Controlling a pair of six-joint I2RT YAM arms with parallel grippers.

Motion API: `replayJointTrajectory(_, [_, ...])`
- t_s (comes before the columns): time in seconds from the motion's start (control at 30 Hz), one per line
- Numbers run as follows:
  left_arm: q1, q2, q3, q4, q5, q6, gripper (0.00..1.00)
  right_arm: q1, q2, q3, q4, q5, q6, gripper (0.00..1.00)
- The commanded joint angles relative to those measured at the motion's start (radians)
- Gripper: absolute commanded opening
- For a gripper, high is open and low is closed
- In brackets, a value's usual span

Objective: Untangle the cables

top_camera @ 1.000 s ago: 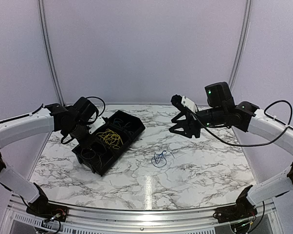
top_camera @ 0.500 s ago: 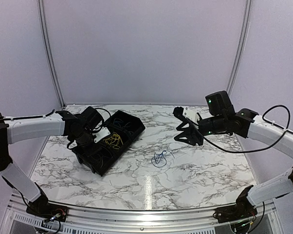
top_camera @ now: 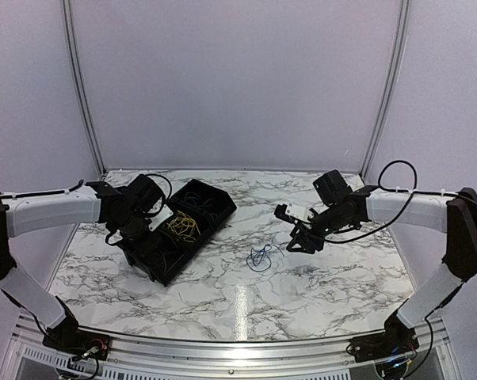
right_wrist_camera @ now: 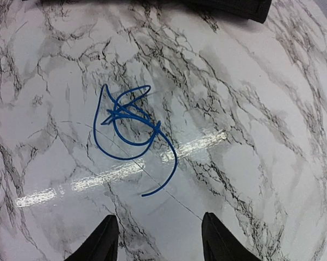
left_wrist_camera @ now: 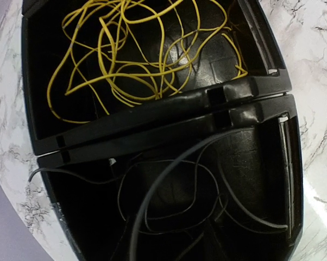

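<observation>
The bin [top_camera: 216, 225] sits on the left half of the table [top_camera: 326, 277], with my left gripper [top_camera: 149, 226] over it. A tangle [left_wrist_camera: 136, 60] lies in its middle compartment. A loose cable [right_wrist_camera: 128, 128] lies on the table right of the bin, and my right gripper [right_wrist_camera: 158, 239] hangs just right of that.

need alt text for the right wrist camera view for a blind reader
A thin blue cable lies in a loose tangle on the marble table, with nothing touching it. The right gripper hovers over it, its two black fingers open at the bottom edge of the view.
</observation>
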Motion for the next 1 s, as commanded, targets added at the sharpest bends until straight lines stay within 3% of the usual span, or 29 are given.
replayJointTrajectory(0.0, [0.005,-0.106,0.035,-0.024,-0.041,-0.049,0.6,0.001,0.067,0.031,0.014,-0.008,-0.037,0.54])
replayJointTrajectory(0.13, [0.003,-0.186,0.062,-0.059,-0.047,-0.071,0.83,0.002,0.152,0.068,0.031,0.0,-0.032,0.55])
replayJointTrajectory(0.37, [0.003,-0.268,0.179,-0.074,-0.044,-0.118,0.84,0.011,0.288,0.151,0.06,-0.052,-0.014,0.56])
replayJointTrajectory(0.57, [0.001,-0.255,0.251,-0.075,0.041,-0.17,0.81,0.015,0.363,0.198,0.107,-0.035,0.022,0.52])
replayJointTrajectory(0.63, [-0.004,-0.237,0.265,-0.066,0.074,-0.193,0.81,0.013,0.379,0.204,0.112,-0.031,0.014,0.4])
replayJointTrajectory(0.77, [-0.042,-0.194,0.283,0.006,0.133,-0.251,0.79,0.014,0.372,0.235,0.074,-0.064,-0.003,0.02])
replayJointTrajectory(0.97, [-0.105,-0.124,0.256,0.264,0.179,-0.484,0.75,0.016,0.24,0.301,-0.005,-0.091,0.037,0.0])
